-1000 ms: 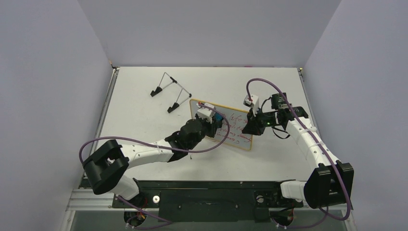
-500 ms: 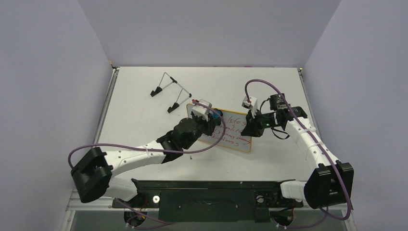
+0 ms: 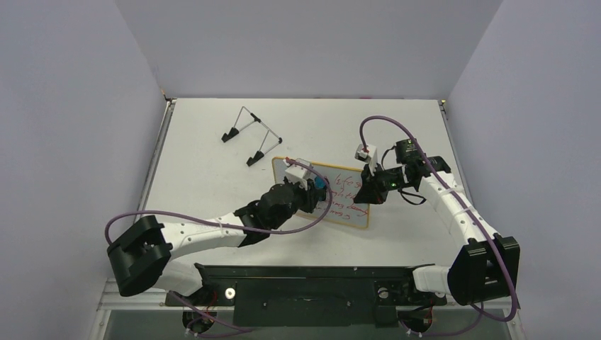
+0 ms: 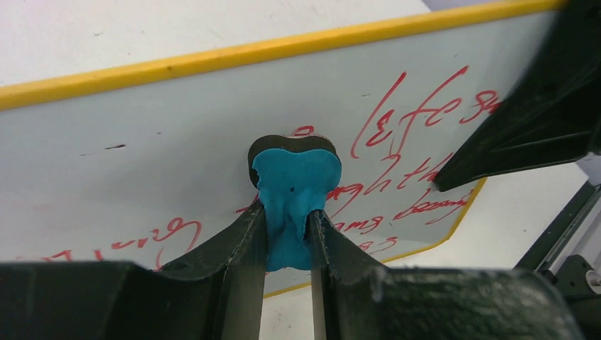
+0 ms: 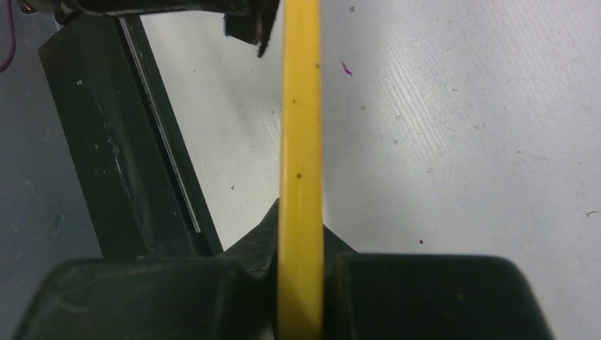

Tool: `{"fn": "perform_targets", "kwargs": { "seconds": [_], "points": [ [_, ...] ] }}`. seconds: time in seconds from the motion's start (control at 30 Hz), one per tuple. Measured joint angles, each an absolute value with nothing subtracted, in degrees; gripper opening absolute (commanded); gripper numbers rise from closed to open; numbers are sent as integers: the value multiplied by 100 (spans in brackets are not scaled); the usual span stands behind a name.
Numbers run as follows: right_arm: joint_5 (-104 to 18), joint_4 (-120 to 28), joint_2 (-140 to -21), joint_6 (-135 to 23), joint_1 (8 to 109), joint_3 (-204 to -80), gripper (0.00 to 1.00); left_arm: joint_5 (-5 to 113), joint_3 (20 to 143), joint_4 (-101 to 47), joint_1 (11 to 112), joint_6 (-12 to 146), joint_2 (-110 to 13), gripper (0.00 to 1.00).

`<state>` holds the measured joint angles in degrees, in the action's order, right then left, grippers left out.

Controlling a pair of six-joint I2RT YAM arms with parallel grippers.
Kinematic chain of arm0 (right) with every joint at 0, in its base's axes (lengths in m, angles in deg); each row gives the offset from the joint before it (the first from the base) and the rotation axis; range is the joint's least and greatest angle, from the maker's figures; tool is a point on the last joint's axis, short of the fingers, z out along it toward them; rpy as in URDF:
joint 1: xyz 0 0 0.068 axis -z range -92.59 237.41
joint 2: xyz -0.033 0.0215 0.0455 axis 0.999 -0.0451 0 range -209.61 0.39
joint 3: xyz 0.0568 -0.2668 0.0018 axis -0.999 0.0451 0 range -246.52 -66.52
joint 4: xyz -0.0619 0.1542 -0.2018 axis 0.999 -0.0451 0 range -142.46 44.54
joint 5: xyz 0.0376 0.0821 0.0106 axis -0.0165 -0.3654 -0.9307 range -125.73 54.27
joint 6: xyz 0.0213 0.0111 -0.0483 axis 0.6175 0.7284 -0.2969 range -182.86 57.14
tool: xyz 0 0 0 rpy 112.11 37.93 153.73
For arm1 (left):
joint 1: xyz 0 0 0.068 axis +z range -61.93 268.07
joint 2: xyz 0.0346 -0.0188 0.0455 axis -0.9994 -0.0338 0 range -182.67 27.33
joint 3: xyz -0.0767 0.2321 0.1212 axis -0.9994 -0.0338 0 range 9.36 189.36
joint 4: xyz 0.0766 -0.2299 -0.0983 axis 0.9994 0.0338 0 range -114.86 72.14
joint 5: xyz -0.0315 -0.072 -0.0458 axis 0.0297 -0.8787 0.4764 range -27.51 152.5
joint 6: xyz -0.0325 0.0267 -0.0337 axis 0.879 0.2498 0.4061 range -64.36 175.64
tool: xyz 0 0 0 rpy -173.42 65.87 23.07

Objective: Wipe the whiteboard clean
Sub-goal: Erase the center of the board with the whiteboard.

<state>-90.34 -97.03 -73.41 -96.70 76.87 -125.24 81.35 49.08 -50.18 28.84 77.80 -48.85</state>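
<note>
A wire stand (image 3: 251, 134) sits at the far left of the desk (image 3: 205, 184). The left hand (image 4: 289, 234) is clamped on a blue eraser (image 4: 295, 177), whose tip is pressed to the whiteboard (image 3: 349, 208). The board lies mid-desk, with red handwriting across its right and near parts. The right hand (image 3: 368, 187) pinches the board's yellow right rim.
</note>
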Motion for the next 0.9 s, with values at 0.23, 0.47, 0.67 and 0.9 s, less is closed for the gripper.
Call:
{"fn": "perform_targets", "kwargs": {
  "seconds": [0.23,0.47,0.67,0.9],
  "points": [
    [-9023,-9655,-7343,-9596,7761,-12524,0,8360,5446,-4845,2832,7756,-5482,0],
    [-9019,-9639,-7343,-9581,7761,-12524,0,8773,5826,-4729,2766,7616,-5484,0],
    [-9019,-9641,-7343,-9572,7761,-12524,0,8801,5811,-4756,2760,7760,-5497,0],
    [-9023,-9648,-7343,-9590,7755,-12524,0,8832,5387,-4633,2583,8053,-5490,0]
  ]
}}
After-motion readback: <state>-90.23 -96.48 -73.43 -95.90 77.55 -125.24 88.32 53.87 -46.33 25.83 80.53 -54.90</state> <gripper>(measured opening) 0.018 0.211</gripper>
